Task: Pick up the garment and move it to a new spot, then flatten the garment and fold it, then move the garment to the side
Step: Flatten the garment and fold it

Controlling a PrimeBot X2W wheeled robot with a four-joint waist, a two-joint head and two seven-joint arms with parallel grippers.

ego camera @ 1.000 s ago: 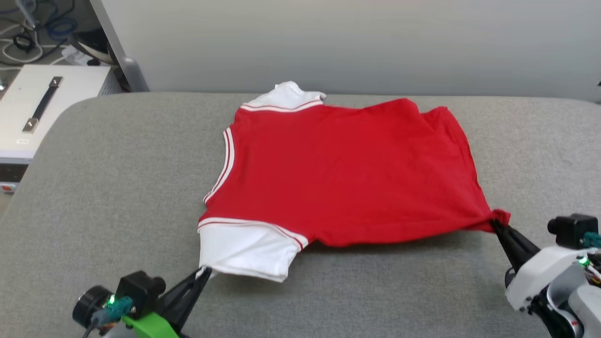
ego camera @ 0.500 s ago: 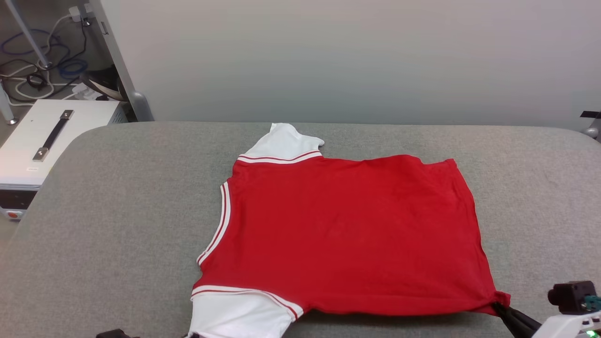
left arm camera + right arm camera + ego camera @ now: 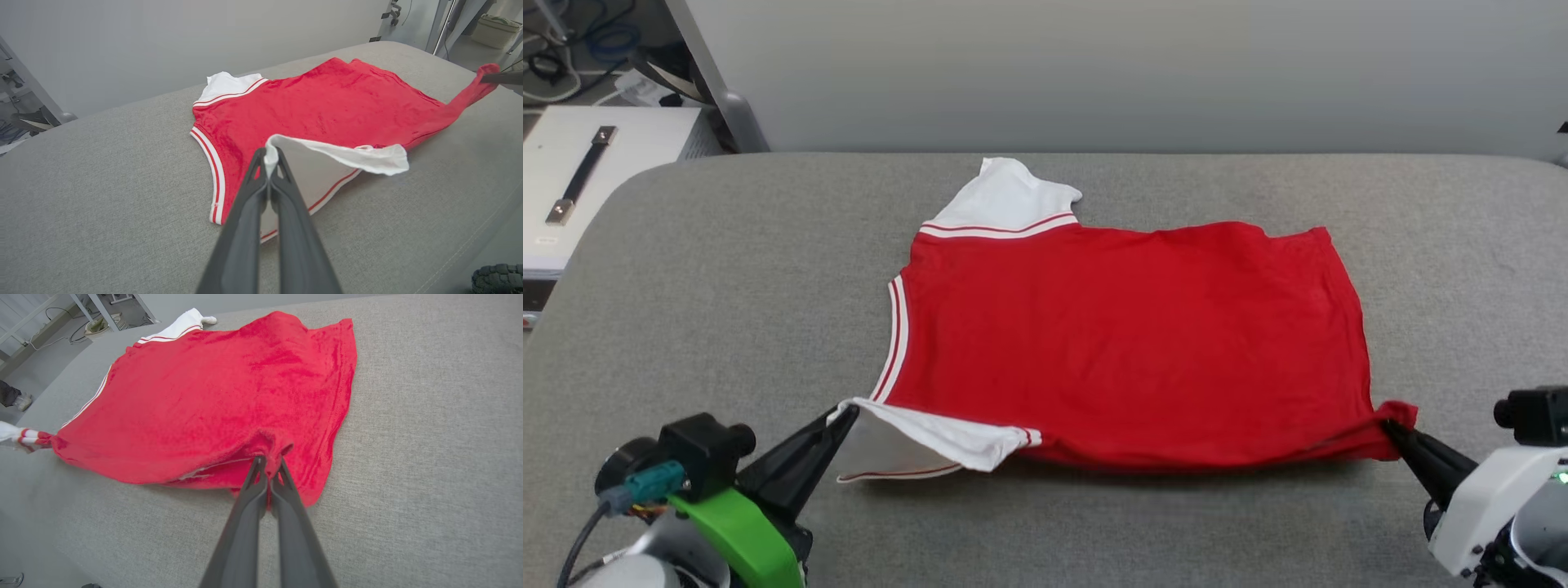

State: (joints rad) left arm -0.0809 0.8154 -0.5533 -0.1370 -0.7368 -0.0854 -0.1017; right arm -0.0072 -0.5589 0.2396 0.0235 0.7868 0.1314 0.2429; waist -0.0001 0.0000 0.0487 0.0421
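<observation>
Position: red jersey T-shirt with white striped sleeves (image 3: pixel 1127 343) lies plain side up on the grey padded fabric surface (image 3: pixel 727 286), spread between my two sets of fingers.
Left fingers: my left gripper (image 3: pixel 849 411) is pinched tight on the near white sleeve's edge, which is lifted and curls over just beyond the tips.
Right fingers: my right gripper (image 3: pixel 1390 426) is clamped on the red hem corner, bunched at the tips.
Far sleeve: flat, well beyond my left fingers.
</observation>
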